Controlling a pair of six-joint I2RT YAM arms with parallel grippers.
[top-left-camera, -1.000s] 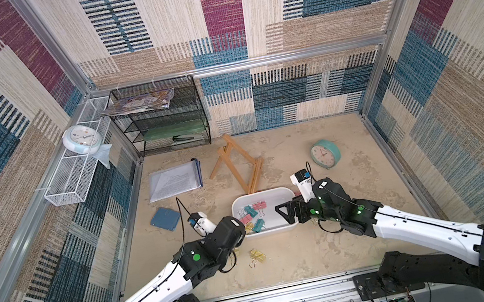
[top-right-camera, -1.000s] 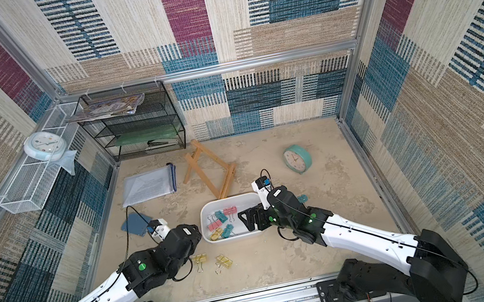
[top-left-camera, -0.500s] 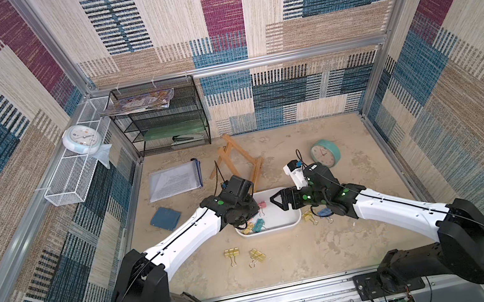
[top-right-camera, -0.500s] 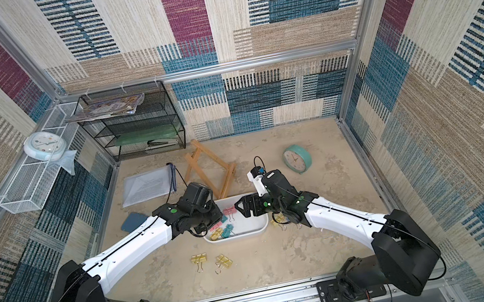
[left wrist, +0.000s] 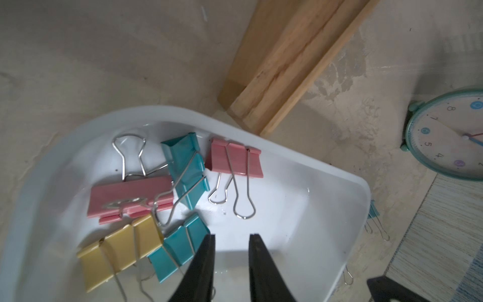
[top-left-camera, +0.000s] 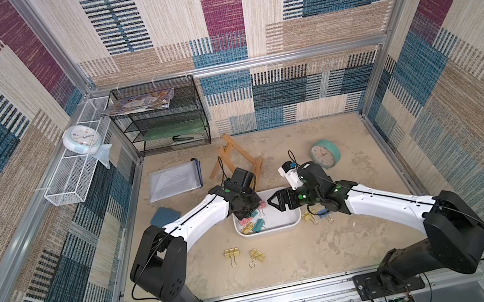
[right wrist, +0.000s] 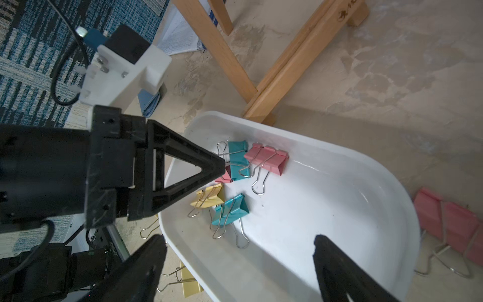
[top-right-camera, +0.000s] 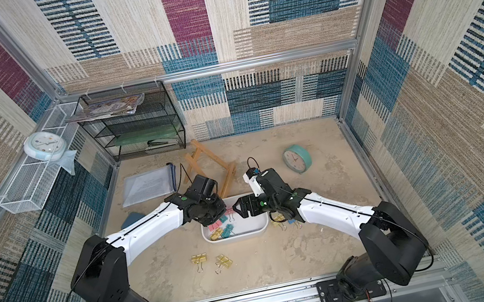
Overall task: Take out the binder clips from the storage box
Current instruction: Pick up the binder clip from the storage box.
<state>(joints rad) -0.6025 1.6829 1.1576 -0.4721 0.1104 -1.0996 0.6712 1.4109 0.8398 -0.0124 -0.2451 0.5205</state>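
Storage box: the shallow white plastic storage box (top-left-camera: 281, 228) with rounded corners sits on the mottled beige table (top-left-camera: 319, 255), between the two arms.
Clips inside: five pastel binder clips (left wrist: 187, 177) with thin wire handles lie in the box: two pink, two teal and one yellow. All are bunched at the end nearer the left arm, and some handles cross over neighbouring clips.
Clips outside: two yellow binder clips (top-left-camera: 231, 253) lie on the table just in front of the box. A yellow clip (top-left-camera: 307, 216) and a blue clip (top-left-camera: 324, 212) lie beside the box's other end, partly under the right forearm. The right wrist view shows a pink clip (right wrist: 449, 224) on the table just outside the box wall.
Left pincer: the black left pincer (left wrist: 231, 236) reaches down into the box at the clip cluster, one finger overlapping the corner of a teal clip. Its jaws stand a narrow gap apart with only white box floor showing between them, so it holds nothing.
Right pincer: the black right pincer (right wrist: 238, 238) hovers over the box, pointing toward the left one. Its jaws are spread wide and it is empty.
Behind the box: a light wooden easel frame (top-left-camera: 235, 156) lies flat, one foot just beside the far wall. A round teal alarm clock (top-left-camera: 324, 154) sits further back on the right arm's side.
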